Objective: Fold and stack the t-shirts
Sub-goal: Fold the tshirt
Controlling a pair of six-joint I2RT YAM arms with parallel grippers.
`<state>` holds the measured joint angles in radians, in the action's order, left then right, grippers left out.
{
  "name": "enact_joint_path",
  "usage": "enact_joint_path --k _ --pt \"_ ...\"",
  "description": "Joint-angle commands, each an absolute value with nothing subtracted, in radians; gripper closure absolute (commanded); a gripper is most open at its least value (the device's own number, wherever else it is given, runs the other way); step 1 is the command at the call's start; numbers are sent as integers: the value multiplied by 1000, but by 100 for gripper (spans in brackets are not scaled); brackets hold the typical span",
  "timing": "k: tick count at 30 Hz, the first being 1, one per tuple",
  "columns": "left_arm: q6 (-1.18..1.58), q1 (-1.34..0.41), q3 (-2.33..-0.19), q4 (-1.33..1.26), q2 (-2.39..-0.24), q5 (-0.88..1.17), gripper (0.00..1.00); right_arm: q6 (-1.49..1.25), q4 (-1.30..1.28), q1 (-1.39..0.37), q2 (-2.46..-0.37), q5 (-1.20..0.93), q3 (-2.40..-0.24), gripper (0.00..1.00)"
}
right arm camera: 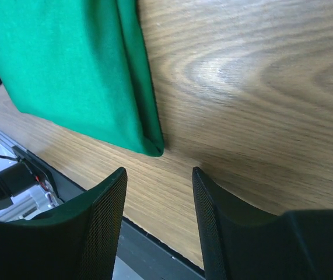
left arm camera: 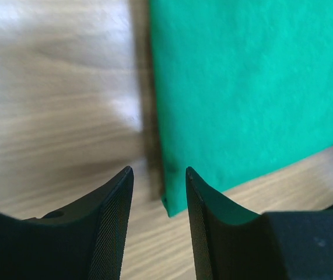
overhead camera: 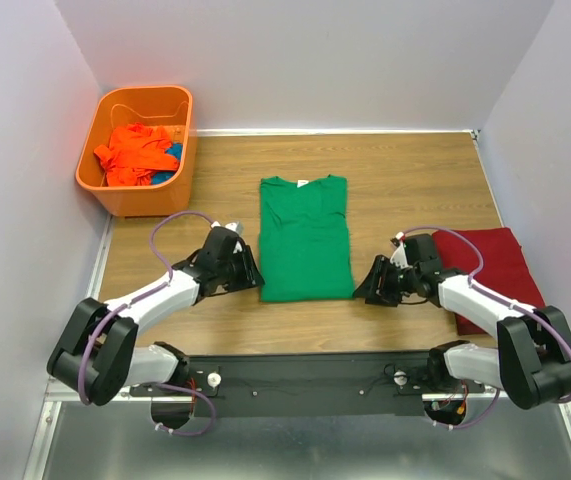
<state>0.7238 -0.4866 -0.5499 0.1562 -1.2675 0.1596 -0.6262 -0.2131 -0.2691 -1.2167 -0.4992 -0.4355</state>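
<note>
An orange shirt (overhead camera: 130, 155) lies bunched in the basket (overhead camera: 137, 203), far left. The left claw (overhead camera: 255, 270) is released, empty, beside the folded green shirt's (overhead camera: 305, 240) near-left corner, mid-tabletop (overhead camera: 405, 170). The right claw (overhead camera: 365, 285), also released, sits by its near-right corner. A folded red shirt (overhead camera: 495, 260) lies rightmost.

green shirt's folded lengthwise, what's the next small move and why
Probably ease both sets of jaws forward onto the near corners of the green t-shirt and close. Both stand open and empty, each lined up with one corner. The shirt is a long strip, not yet folded crosswise, while the dark red t-shirt lies folded smaller on the right.
</note>
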Motion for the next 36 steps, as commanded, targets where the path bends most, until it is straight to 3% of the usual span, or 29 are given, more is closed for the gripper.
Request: enact_joint_path --k 1,15,36 --pt "775 -511 -517 173 -1227 173 51 -660 -170 -276 -1236 -522 -408 45" --pt "810 -545 -436 161 -1157 227 53 -715 -66 -287 -1281 -512 -379 48" --pt "879 -586 -365 5 -1227 212 57 -755 38 -305 -1335 -492 -337 54"
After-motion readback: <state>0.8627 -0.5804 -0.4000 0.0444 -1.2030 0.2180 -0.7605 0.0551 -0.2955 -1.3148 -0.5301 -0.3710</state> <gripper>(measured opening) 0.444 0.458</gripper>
